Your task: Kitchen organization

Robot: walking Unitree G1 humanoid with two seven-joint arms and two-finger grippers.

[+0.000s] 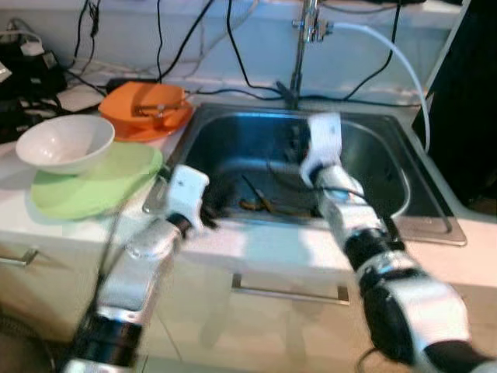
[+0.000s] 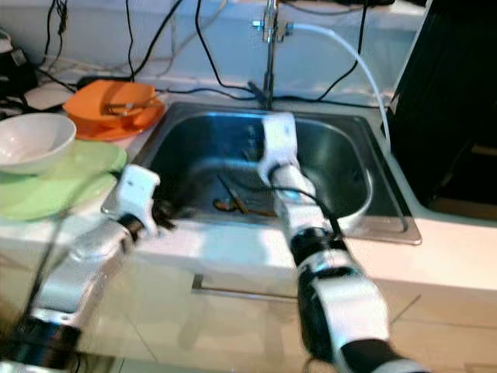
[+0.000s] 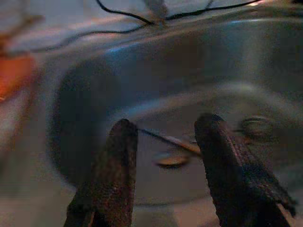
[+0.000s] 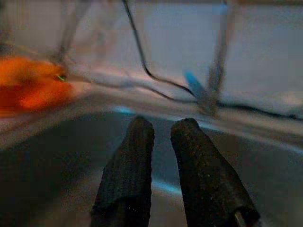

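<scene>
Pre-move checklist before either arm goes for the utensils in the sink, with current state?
1. Left end effector open: ok, a wide gap shows between its fingers.
2. Left end effector lined up on the utensils: ok, in the left wrist view they lie between the fingers, further down in the sink.
3. Right end effector empty: ok, fingers nearly shut with nothing between them.
4. Right end effector position: above the sink, aimed toward the faucet, not at the utensils: not ok.
5. Utensil type and count: cannot tell, too blurred.
6. White bowl on the green plate and the orange bowl clear of both arms: ok.
</scene>
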